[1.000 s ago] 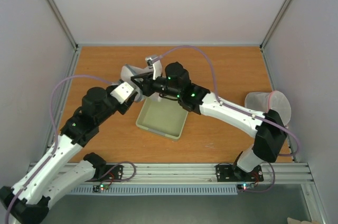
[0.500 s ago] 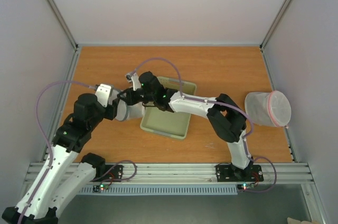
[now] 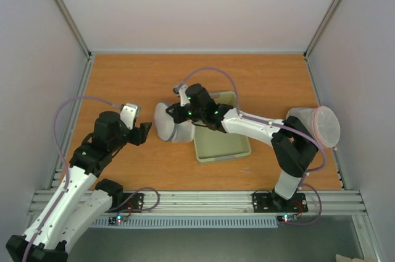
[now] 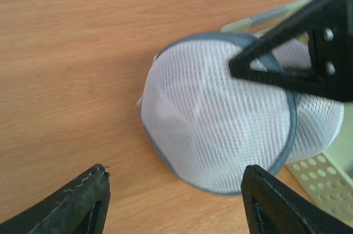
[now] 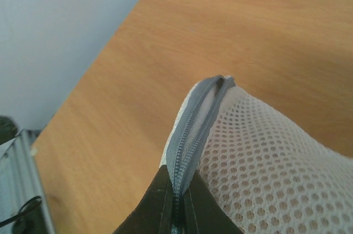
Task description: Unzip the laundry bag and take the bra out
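The laundry bag (image 3: pixel 168 123) is a white mesh dome with a grey zip band, held up by my right gripper beside the left edge of the tray. My right gripper (image 3: pixel 185 114) is shut on the zip band (image 5: pixel 194 126), its fingertips (image 5: pixel 165 201) pinching the closed zip, with the mesh (image 5: pixel 270 162) to their right. My left gripper (image 3: pixel 144 132) is open and empty, just left of the bag and apart from it. In the left wrist view the bag (image 4: pixel 215 129) lies ahead of the open gripper (image 4: pixel 176 201), and the right gripper's finger (image 4: pixel 298 63) reaches over it. The bra is hidden.
The pale green tray (image 3: pixel 231 151) lies right of the bag, under my right arm; its corner shows in the left wrist view (image 4: pixel 325 173). A second translucent bag with a pink rim (image 3: pixel 321 127) stands at the right edge. Walls enclose the table.
The bag and the right gripper have moved right, and the tray has shifted right and turned. My left gripper has drawn back from the bag and stands open.
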`<action>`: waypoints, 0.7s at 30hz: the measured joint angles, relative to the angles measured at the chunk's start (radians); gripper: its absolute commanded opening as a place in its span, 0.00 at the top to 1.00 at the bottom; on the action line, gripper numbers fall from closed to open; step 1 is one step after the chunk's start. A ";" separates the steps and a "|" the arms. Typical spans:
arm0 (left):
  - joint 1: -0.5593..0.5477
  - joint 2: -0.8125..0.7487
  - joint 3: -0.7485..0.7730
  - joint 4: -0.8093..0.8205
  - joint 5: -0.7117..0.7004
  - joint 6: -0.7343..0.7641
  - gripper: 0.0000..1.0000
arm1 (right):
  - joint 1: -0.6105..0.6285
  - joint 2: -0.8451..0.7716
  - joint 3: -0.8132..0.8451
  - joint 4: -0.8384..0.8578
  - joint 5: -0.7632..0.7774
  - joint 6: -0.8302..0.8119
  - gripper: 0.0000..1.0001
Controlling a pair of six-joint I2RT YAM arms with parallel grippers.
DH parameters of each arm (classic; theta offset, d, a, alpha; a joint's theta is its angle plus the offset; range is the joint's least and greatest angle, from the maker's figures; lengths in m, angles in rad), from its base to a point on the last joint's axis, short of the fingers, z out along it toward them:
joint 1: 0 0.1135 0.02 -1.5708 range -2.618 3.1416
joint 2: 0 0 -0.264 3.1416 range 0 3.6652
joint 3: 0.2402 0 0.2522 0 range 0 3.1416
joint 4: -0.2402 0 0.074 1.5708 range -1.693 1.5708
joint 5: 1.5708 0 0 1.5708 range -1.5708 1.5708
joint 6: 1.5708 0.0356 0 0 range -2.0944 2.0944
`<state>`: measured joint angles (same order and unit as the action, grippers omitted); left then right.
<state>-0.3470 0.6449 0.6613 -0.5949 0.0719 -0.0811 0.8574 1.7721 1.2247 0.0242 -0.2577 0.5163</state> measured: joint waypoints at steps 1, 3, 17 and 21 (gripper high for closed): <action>0.000 0.007 -0.015 0.029 0.046 -0.001 0.29 | -0.020 -0.018 -0.020 -0.010 0.009 -0.002 0.99; 0.000 0.013 -0.021 0.046 0.076 0.002 0.26 | -0.048 -0.028 -0.033 -0.018 0.004 -0.006 0.99; -0.001 0.026 -0.005 0.038 0.235 0.088 0.19 | -0.002 -0.020 -0.097 0.293 -0.300 0.227 0.99; -0.001 0.026 0.056 0.008 0.229 0.172 0.18 | -0.003 -0.009 -0.128 0.399 -0.344 0.330 0.97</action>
<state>-0.3481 0.6712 0.7170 -0.5869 0.3008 0.0906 0.8543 1.7630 1.0966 0.4229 -0.6022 0.8459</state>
